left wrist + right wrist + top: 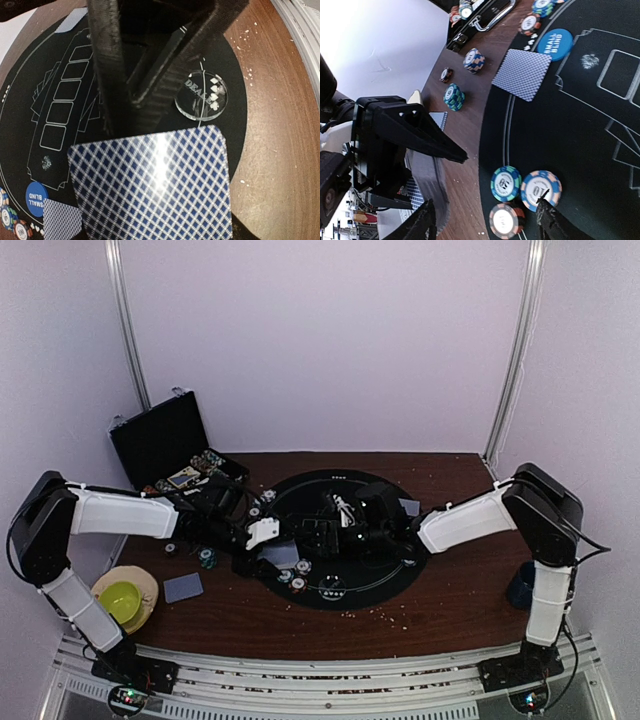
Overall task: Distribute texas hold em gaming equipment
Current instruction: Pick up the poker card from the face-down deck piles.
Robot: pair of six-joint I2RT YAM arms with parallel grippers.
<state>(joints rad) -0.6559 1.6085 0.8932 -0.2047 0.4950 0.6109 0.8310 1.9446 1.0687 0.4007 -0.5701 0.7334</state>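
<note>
Left fingers (107,75): clamped on playing card (155,190), lower centre. Right fingers (420,225): parted, empty, over poker chips (506,182), bottom edge.

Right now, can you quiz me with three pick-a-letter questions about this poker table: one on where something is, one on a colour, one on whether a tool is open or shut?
1. Where is the clear DEALER button? A in a case; B on the black mat; C in a bowl.
2. What colour is the SMALL BLIND disc? A blue; B red; C orange.
3. How is the right tool? A shut on a card; B shut on a chip; C open.
Answers: B, mat lies under it; A, blue face; C, fingers stand apart.
</note>
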